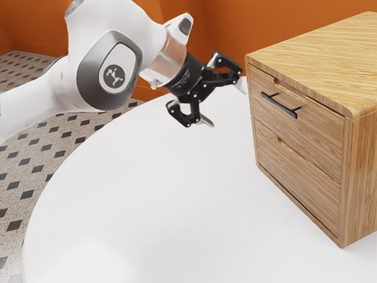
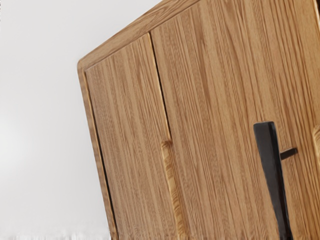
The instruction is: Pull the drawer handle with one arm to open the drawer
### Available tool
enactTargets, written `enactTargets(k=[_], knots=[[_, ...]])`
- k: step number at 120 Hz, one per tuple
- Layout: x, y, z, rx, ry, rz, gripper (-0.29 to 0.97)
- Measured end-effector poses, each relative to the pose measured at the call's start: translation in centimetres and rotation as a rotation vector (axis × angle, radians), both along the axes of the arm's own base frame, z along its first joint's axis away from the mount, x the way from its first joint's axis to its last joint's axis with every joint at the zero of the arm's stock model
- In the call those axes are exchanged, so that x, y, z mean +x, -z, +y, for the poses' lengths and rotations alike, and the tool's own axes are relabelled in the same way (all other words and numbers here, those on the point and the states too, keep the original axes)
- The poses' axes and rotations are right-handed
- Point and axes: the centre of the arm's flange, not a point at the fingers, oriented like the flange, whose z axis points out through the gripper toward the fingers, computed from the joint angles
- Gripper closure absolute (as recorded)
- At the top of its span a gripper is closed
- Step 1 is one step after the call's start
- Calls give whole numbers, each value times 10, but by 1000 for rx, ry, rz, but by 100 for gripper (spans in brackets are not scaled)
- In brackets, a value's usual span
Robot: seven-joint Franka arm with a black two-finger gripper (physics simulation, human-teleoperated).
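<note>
Here, the round white desk (image 1: 147, 200) gives us wide bare room. In the exterior view its curved rim sweeps from seven o'clock round to eleven, with the checkered floor (image 1: 35, 147) beyond it, and the orange wall (image 1: 265, 23) closes the scene at twelve. The one solid edge near us is the wooden cabinet (image 1: 330, 53), which stands on the desk at three o'clock with its front face turned toward our arm (image 1: 112, 65). Between that face and our pincer (image 1: 224, 106) is open air over bare desk.

Our arm comes in from ten o'clock, and the pincer hangs above the desk, clear of its surface, jaws spread wide and empty.

The upper drawer (image 1: 318, 127) takes the top half of the cabinet front. Its face sits level with the lower drawer (image 1: 300, 171) beneath it, so it looks shut. Its black bar handle (image 1: 279, 105) stands a little off the wood on short posts, toward the drawer's nine o'clock end. From the pincer the handle lies at three o'clock, near but apart, at about the height of the gap between the jaws.

In the wrist view the handle (image 2: 270, 175) is a dark bar ahead of our hand, on the upper drawer (image 2: 225, 100). The lower drawer (image 2: 125, 140) lies alongside across a thin seam, and the white desk (image 2: 35, 125) shows past the cabinet's rounded corner.
</note>
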Motion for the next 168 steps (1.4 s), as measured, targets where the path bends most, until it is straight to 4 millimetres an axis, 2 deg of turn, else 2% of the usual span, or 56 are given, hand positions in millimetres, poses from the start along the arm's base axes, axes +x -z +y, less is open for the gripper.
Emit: enactTargets(k=[23, 39, 71, 116, 129, 148, 168], knots=[[-13, 0, -19, -53, -11, 48, 0], [-14, 8, -27, -77, -30, 90, 0], [-18, 5, -42, -112, -45, 112, 0], [11, 13, -36, -114, -127, 105, 0], [13, 10, -47, -118, -120, 97, 0], [18, 17, -67, -126, -95, 110, 0], [22, 19, -56, -144, -108, 117, 0]])
